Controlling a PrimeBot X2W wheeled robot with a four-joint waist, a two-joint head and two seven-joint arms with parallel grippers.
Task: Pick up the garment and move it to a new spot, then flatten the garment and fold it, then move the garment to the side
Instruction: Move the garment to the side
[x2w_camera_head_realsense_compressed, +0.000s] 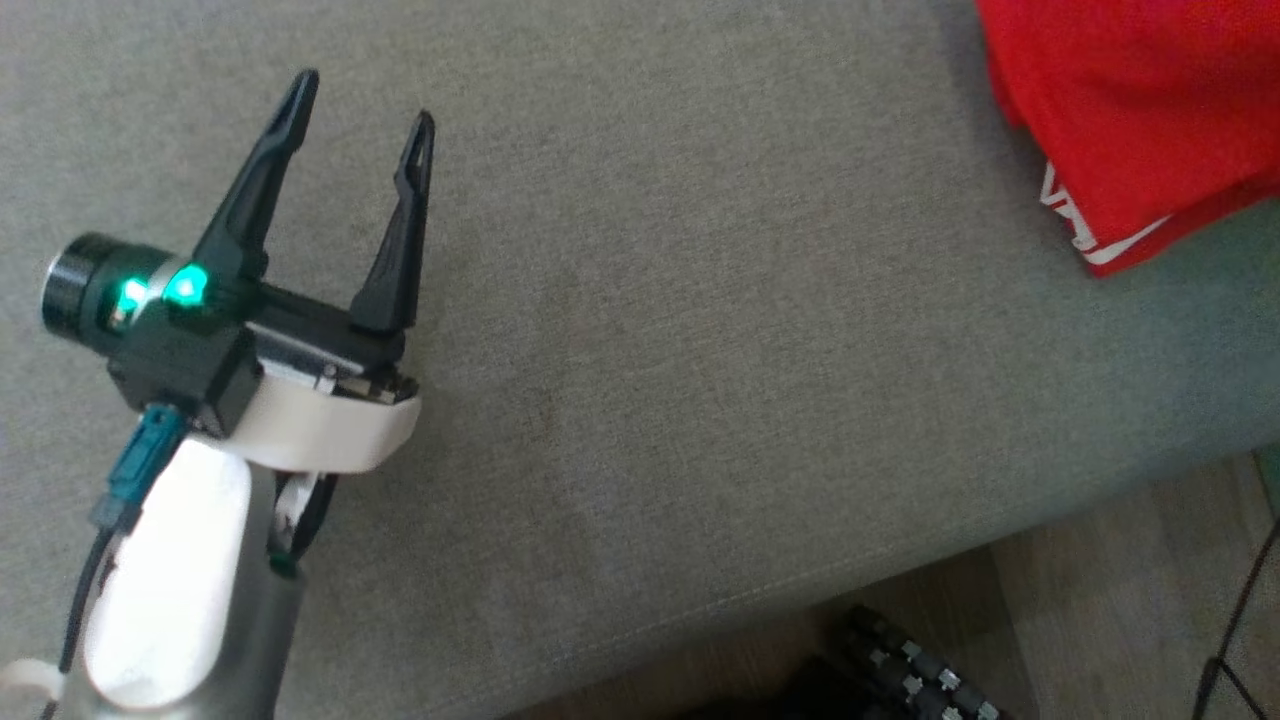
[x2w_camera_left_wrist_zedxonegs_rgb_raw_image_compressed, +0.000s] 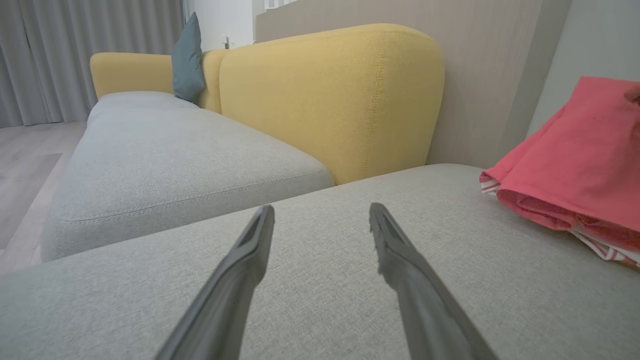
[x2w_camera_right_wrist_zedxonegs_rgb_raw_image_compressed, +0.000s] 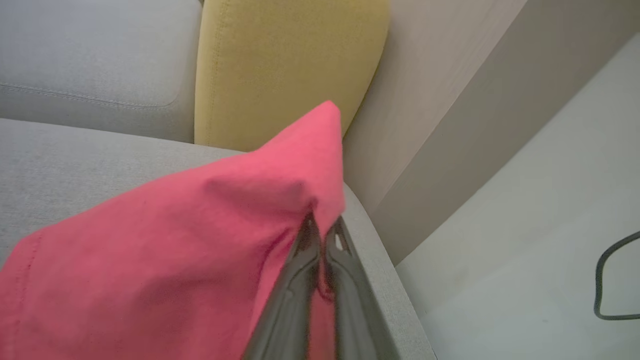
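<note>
Found the left claw (x2w_camera_head_realsense_compressed: 365, 100) at the left of the head view, above the grey seat (x2w_camera_head_realsense_compressed: 700, 300), fingers well apart with nothing between them. Saw the same spread from its own wrist camera: two dark fingers over bare grey cloth, clear of any fabric but the seat's. Found the tips clear of the seat.

Found the right claw (x2w_camera_right_wrist_zedxonegs_rgb_raw_image_compressed: 324, 222) pinched together on the garment (x2w_camera_right_wrist_zedxonegs_rgb_raw_image_compressed: 175, 240), with red cloth caught between the tips and drawn up into a peak in front of the yellow backrest (x2w_camera_right_wrist_zedxonegs_rgb_raw_image_compressed: 280, 65).

Placed the garment at the right end of the seat, near the edge by the wall (x2w_camera_right_wrist_zedxonegs_rgb_raw_image_compressed: 450, 125) and well apart from the left claw. Saw it in the top right corner of the head view, bunched, with white print along its lower edge. From the left wrist, saw its upper part raised and its lower folds, red with a white-striped hem, resting on the seat.

Noted a second seat (x2w_camera_left_wrist_zedxonegs_rgb_raw_image_compressed: 175, 150) beyond, left of the backrest, with a teal pillow (x2w_camera_left_wrist_zedxonegs_rgb_raw_image_compressed: 187, 60) propped at its far end and grey curtains (x2w_camera_left_wrist_zedxonegs_rgb_raw_image_compressed: 40, 60) behind. Noted wood floor (x2w_camera_head_realsense_compressed: 1100, 580) below the seat's front edge, a thin dark cable (x2w_camera_head_realsense_compressed: 1240, 620) at the lower right, and a dark studded part (x2w_camera_head_realsense_compressed: 900, 670) at the bottom edge, too cut off to identify.
</note>
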